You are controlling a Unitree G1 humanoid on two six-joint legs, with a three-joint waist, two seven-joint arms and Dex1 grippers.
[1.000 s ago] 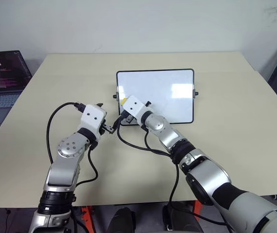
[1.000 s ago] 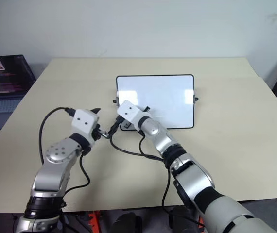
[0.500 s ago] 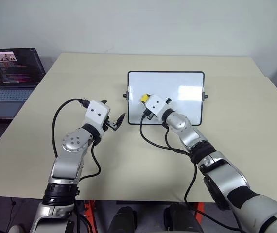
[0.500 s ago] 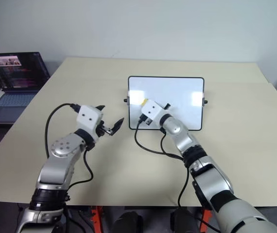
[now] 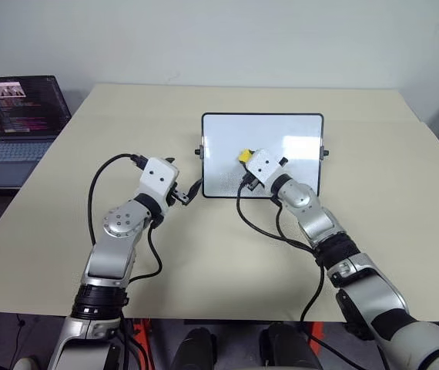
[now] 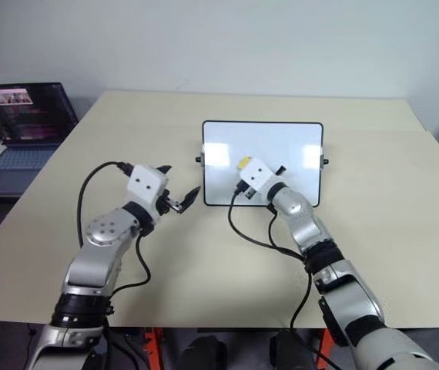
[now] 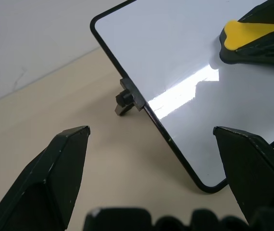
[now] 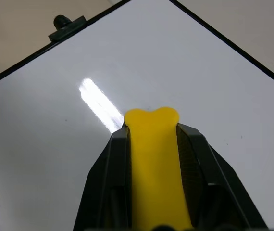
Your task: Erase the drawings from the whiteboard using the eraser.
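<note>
right hand (image 8: pixel 152 144) clamped tight on the eraser (image 8: pixel 152 159) over the whiteboard (image 5: pixel 281 135); left hand (image 7: pixel 151 139) spread wide, empty.

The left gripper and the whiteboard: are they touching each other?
Apart. In the left wrist view, the left gripper stands open, and bare table shows between its fingers and the whiteboard frame.

eraser (image 5: pixel 245 156) swept rightward across whiteboard (image 5: pixel 296 131)
</note>
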